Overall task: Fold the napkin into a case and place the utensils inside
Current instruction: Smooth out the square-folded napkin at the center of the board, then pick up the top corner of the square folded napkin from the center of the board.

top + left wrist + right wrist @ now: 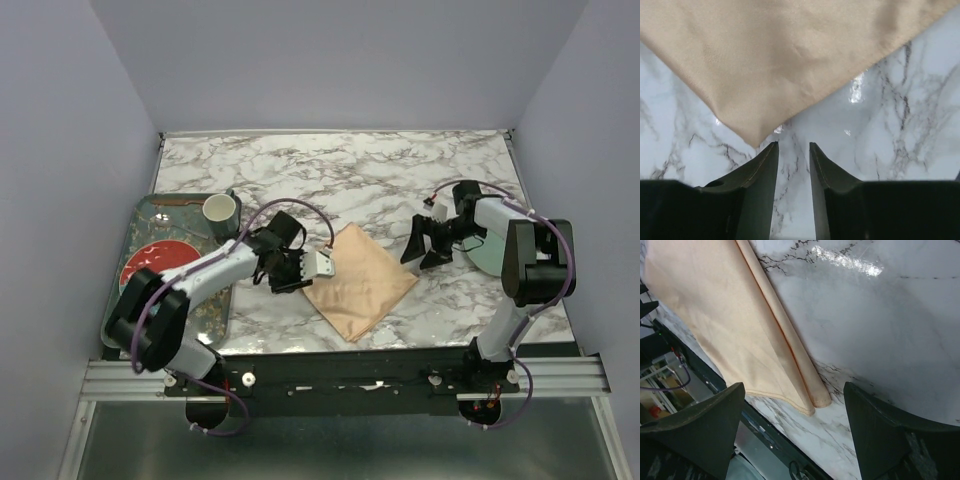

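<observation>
Folded napkin (360, 282) lay flat on the marble table (400, 170), between the two arms.
Left gripper (793, 145) was a little open and empty, just before a napkin corner; right gripper (793, 386) stood wide open, holding nothing.

My right arm is hiding part of the pale plate (480, 258), and my left arm is covering the near edge of the red plate (150, 258) on the tray (212, 305). The napkin (790, 55) is running off the top of my left wrist view, and off the top and left of my right wrist view.
</observation>
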Available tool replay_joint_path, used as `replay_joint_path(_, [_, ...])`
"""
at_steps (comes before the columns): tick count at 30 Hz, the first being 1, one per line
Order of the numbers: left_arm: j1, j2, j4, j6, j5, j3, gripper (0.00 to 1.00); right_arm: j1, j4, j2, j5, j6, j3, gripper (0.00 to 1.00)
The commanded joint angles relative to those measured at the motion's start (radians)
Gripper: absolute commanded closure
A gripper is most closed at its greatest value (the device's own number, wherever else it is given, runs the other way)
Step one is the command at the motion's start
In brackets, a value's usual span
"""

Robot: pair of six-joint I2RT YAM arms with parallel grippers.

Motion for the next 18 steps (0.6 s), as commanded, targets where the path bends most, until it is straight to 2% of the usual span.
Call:
replay_joint_path(1, [-0.019, -0.319, 0.016, 0.067, 0.177, -0.102, 0.53, -0.001, -0.020, -0.041, -0.017, -0.017, 0.053, 0.13])
replay_joint_path(3, [-0.068, -0.418, 0.101, 0.030, 0.194, -0.191, 0.51, 0.001, -0.012, -0.033, -0.029, -0.007, 0.065, 0.13])
replay_joint_path(5, [-0.164, -0.448, 0.246, -0.026, 0.161, -0.278, 0.51, 0.001, -0.001, -0.018, -0.038, 0.009, 0.075, 0.14])
replay_joint_path(8, [-0.318, -0.427, 0.424, -0.071, 0.080, -0.347, 0.54, -0.001, 0.009, -0.002, -0.048, 0.031, 0.091, 0.16])
replay_joint_path(11, [-0.458, -0.378, 0.607, -0.119, -0.071, -0.410, 0.56, -0.001, 0.025, 0.001, -0.051, 0.051, 0.095, 0.16])
replay_joint_path(14, [-0.488, -0.339, 0.712, -0.122, -0.099, -0.427, 0.57, -0.001, 0.034, 0.001, -0.046, 0.054, 0.088, 0.16])
replay_joint_path(18, [-0.540, -0.269, 0.713, -0.082, -0.097, -0.418, 0.57, -0.001, 0.020, 0.014, -0.040, 0.043, 0.088, 0.16])
